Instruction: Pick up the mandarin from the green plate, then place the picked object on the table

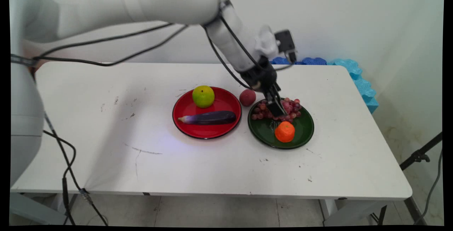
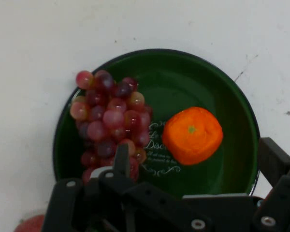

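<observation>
The hand point(image 1: 275, 107), whose grip is open, hangs over one grape bunch point(image 1: 285, 109) and one orange point(image 1: 285, 131) sharing one green plate point(image 1: 304, 128).

The gripper point(image 1: 276, 108) covered part of the grapes point(image 1: 290, 108) beneath its fingers. In the hand view the reddish fruit point(image 2: 31, 224) was cut off beside the linkage.

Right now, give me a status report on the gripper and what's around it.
Gripper open, low over red grapes on green plate. Orange beside grapes, same plate. Red fruit on table just behind. Nothing held.
</observation>
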Available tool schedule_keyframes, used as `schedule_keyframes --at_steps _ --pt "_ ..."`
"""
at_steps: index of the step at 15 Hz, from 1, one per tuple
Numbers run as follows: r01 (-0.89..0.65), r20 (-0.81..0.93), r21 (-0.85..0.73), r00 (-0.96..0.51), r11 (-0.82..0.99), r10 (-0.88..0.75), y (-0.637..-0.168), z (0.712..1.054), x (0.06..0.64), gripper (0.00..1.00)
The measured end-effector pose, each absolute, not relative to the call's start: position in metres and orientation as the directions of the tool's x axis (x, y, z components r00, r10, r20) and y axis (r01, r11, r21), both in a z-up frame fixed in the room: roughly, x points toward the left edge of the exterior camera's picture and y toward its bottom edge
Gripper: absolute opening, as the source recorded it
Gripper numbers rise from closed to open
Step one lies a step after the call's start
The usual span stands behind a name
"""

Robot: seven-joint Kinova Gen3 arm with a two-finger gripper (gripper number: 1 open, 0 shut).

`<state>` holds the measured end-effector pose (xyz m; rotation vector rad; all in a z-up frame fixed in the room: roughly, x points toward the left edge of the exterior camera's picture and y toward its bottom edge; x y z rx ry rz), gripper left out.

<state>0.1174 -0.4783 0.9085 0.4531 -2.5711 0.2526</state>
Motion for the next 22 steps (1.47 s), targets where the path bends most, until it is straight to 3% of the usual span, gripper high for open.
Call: schedule_keyframes --at_steps 7,13,14,22 --pt "-0.363 0.465 -0.063 -0.835 0.93 -0.295 -0.494 0.842 0.075 1.0" --pt "-0.362 0.443 -0.057 -0.844 0.93 -0.301 -0.502 0.808 0.059 1.0" --pt "-0.362 0.441 -0.056 -0.845 0.93 -0.303 -0.503 0.805 0.058 0.0" --pt "-0.347 0.443 -0.05 -0.848 0.937 -0.29 -0.501 0.802 0.05 0.0"
